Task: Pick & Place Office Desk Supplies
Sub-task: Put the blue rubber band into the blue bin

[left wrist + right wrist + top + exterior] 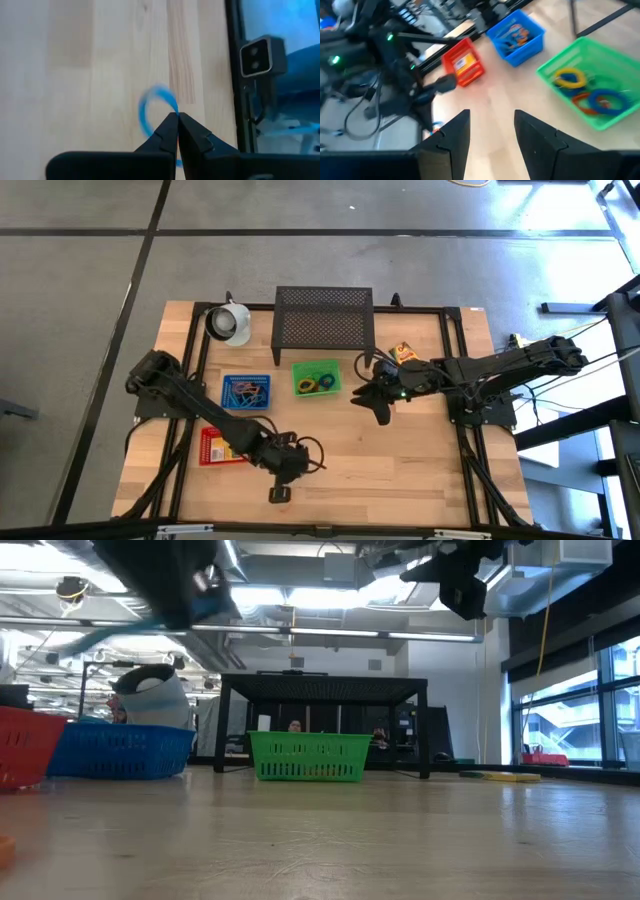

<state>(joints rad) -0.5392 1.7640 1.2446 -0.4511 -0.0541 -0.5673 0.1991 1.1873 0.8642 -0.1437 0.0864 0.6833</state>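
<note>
L tool (177,120) clamped on 1 blue rubber band (150,107); R tool (492,130) fingers apart; 3 baskets: red, blue, green.

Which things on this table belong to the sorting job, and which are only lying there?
Job:
blue rubber band, pinched in the left pincer
blue basket with clips and bands
green basket with rubber bands
red basket
yellow box
right pincer, open, above the table

Lying about:
white cup
black mesh stand
</note>
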